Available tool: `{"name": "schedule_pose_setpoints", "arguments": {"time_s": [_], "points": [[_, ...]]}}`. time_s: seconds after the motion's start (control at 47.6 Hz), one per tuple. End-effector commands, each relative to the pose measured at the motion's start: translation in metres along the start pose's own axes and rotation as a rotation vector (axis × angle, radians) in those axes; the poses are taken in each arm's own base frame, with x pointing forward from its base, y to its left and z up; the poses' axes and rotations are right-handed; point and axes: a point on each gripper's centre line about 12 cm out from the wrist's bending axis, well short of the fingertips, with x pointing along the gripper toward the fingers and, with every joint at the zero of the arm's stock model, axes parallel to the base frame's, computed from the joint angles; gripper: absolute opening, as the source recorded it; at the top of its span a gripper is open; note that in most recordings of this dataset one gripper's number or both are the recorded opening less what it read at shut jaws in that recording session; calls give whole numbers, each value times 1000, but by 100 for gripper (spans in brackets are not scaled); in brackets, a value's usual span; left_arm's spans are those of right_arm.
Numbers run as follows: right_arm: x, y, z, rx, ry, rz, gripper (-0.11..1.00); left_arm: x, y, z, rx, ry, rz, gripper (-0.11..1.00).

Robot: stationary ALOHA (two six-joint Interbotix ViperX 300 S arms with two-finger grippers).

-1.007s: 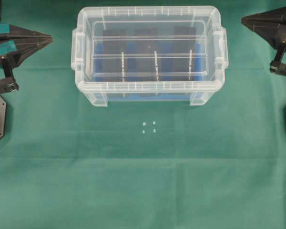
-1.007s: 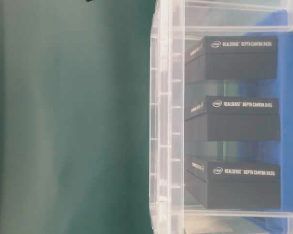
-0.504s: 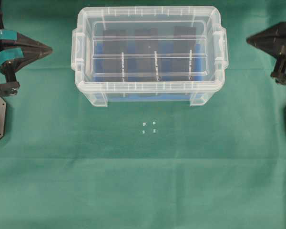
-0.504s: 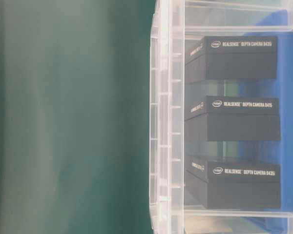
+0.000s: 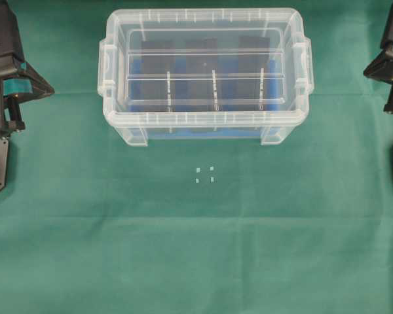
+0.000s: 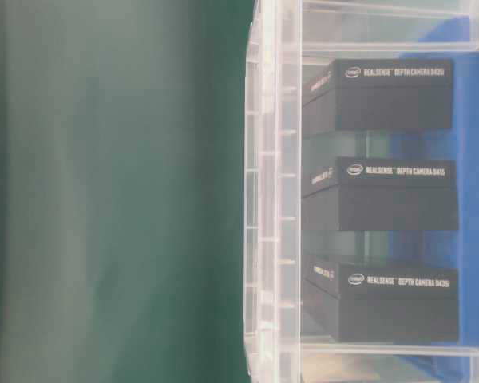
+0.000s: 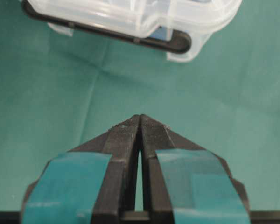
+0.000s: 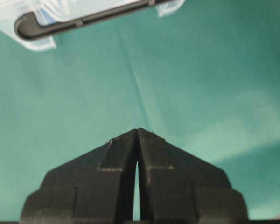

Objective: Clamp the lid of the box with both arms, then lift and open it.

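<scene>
The lid, probably light, thin and slippery, is best clamped at its short ends; both the left gripper and the right gripper are seen with jaws together, empty.

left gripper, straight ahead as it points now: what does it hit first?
Probably the box. The shut left gripper aims across bare green cloth toward the box's near end; height is unclear, so it could meet cloth first.

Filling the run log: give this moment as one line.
lid: on box | left gripper: shut, clear of box | right gripper: shut, clear of box | clamp: not begun
</scene>
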Motion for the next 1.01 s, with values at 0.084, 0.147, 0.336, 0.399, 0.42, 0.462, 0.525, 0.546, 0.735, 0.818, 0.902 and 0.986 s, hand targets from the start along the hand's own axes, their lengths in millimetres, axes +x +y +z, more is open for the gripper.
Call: {"name": "schedule_pose_setpoints", "arguments": {"time_s": [0.084,0.147,0.336,0.399,0.42,0.462,0.525,0.546,0.735,0.818,0.902,0.986], "points": [[-2,-1,12,4,0,-4,0,-6,0,6,1,-6,0,0],[0,-1,12,4,6,-4,0,-6,0,6,2,-5,-1,0],[4,-1,11,0,23,-4,0,-1,0,5,8,12,-1,0],[9,-1,10,-4,38,-5,0,4,0,4,13,32,0,0],[13,-1,8,-6,48,-7,0,5,0,4,15,38,2,-1],[17,-2,7,-11,57,-12,0,9,0,3,16,51,3,-1],[25,-2,5,-13,69,-14,0,17,0,2,20,74,3,0],[28,-2,5,-17,71,-15,0,19,0,1,21,81,4,-1],[46,-1,5,-20,80,-12,0,37,-1,-8,21,120,1,0],[51,0,6,-21,78,-11,0,41,-1,-11,22,137,-1,-1],[54,0,8,-22,77,-10,0,43,-1,-12,22,144,-1,0],[54,0,9,-25,74,-10,0,42,-1,-12,22,143,-1,0]]}}
